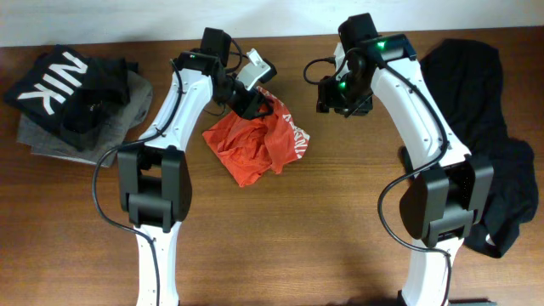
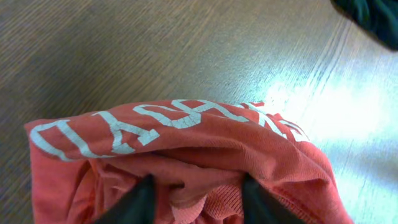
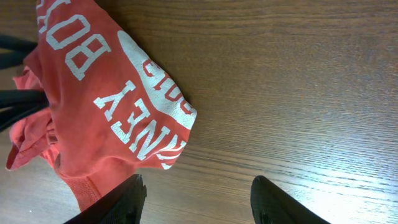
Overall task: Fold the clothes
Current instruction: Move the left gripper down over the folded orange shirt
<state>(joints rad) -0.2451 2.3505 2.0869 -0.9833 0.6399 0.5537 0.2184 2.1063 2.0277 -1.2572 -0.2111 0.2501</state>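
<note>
The red-orange T-shirt [image 1: 255,144] with white lettering lies crumpled on the table between the two arms. My left gripper [image 1: 249,100] sits low at the shirt's far edge. In the left wrist view its jaws [image 2: 199,199] stand partly open, with a bunched fold of the shirt [image 2: 186,143] between the two fingers. My right gripper [image 1: 344,92] hovers to the right of the shirt, open [image 3: 196,199] over bare wood. The shirt's printed edge [image 3: 118,106] lies beside its left finger. The large black garment [image 1: 493,144] is spread at the table's right side.
A black top with big white "NIK" letters [image 1: 59,85] lies on a grey garment [image 1: 47,140] at the far left. Part of my right gripper shows in the left wrist view. The wooden table [image 1: 297,238] is bare in front of the shirt.
</note>
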